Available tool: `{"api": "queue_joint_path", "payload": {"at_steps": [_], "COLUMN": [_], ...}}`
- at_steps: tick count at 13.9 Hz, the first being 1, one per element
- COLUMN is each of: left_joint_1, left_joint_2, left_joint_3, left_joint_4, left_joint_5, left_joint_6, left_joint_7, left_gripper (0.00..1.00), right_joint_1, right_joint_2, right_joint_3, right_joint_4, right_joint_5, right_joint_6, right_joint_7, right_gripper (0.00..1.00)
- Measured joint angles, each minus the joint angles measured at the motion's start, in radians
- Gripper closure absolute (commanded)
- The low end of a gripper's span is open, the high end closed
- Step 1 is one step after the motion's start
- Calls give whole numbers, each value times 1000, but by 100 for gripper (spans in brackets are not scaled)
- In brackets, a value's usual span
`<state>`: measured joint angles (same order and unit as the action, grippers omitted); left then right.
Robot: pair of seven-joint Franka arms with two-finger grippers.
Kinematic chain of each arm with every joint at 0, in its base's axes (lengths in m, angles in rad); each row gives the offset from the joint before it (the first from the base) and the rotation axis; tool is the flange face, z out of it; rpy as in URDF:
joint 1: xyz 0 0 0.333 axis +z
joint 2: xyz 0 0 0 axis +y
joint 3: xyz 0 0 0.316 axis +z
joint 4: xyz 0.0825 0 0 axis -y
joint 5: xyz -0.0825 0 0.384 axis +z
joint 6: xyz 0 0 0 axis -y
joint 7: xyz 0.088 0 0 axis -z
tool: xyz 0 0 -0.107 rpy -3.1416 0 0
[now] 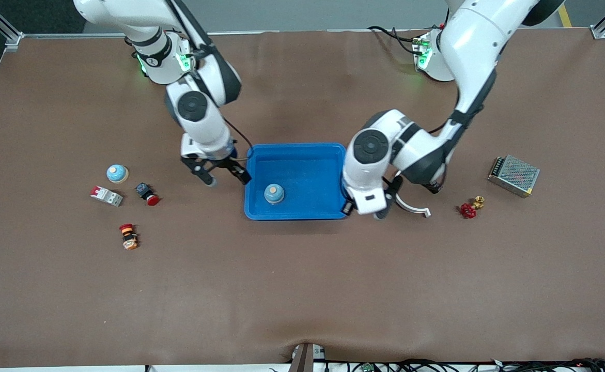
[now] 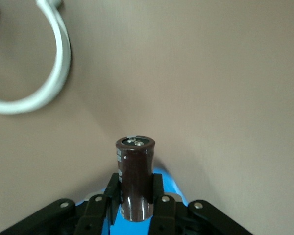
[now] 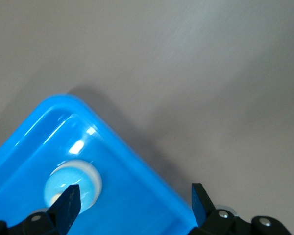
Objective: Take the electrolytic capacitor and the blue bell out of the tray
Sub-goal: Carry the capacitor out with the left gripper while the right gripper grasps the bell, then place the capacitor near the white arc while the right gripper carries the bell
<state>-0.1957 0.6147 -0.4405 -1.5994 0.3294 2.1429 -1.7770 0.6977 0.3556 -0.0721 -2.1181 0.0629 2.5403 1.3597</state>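
Observation:
My left gripper [image 1: 364, 211] is shut on a dark brown cylindrical capacitor [image 2: 135, 176] and holds it upright at the rim of the blue bin [image 1: 297, 150], at the bin's end toward the left arm; in the left wrist view the gripper [image 2: 135, 182] clamps it on both sides. The arm hides the capacitor in the front view. A light blue bell [image 1: 274, 194] sits inside the bin. My right gripper [image 1: 225, 174] is open and empty over the bin's other end; in the right wrist view the gripper [image 3: 134, 205] frames the bin wall [image 3: 137, 196] beside the bell [image 3: 73, 183].
A second bell [image 1: 117, 173], a white-red breaker [image 1: 107, 196], a red push button [image 1: 147, 194] and a red-orange button [image 1: 128, 236] lie toward the right arm's end. A white curved clamp [image 1: 413, 206], a red valve [image 1: 470, 208] and a metal power supply [image 1: 513, 175] lie toward the left arm's end.

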Motion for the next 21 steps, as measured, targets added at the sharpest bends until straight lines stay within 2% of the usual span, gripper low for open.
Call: {"api": "queue_joint_path", "payload": {"at_steps": [3, 6, 13, 14, 15, 16, 17, 18, 19, 20, 21], "left_joint_1": [89, 161, 253, 257, 258, 258, 258, 258, 258, 258, 259], "left_joint_2": [-2, 7, 79, 90, 102, 113, 125, 134, 141, 146, 149], "left_joint_3": [3, 6, 8, 9, 12, 15, 16, 19, 25, 34, 39], "left_joint_4": [-12, -41, -46, -46, -46, -45, -42, -38, -35, -32, -26], "left_joint_5": [0, 7, 52, 60, 70, 75, 81, 90, 102, 108, 109], "left_joint_6": [-4, -5, 38, 46, 52, 56, 60, 62, 62, 62, 63], "left_joint_7": [123, 208, 226, 226, 226, 226, 226, 226, 226, 226, 226], "left_gripper": [100, 100, 100, 100, 100, 100, 100, 100, 100, 100, 89], "right_joint_1": [50, 57, 62, 64, 66, 70, 74, 76, 78, 80, 81], "right_joint_2": [167, 274, 330, 330, 330, 330, 329, 328, 327, 328, 328], "right_joint_3": [-1, -3, -4, -4, -4, -3, -4, -4, -4, -4, -5], "right_joint_4": [166, 271, 330, 330, 330, 330, 331, 334, 337, 338, 338], "right_joint_5": [0, 0, 0, 0, 0, 0, 0, -1, -1, -1, -1], "right_joint_6": [-1, -1, -7, -8, -9, -9, -14, -19, -21, -21, -21], "right_joint_7": [94, 115, 118, 118, 118, 118, 119, 119, 119, 120, 122], "right_gripper": [0, 0, 0, 8, 27, 55, 77, 92, 100, 100, 100]}}
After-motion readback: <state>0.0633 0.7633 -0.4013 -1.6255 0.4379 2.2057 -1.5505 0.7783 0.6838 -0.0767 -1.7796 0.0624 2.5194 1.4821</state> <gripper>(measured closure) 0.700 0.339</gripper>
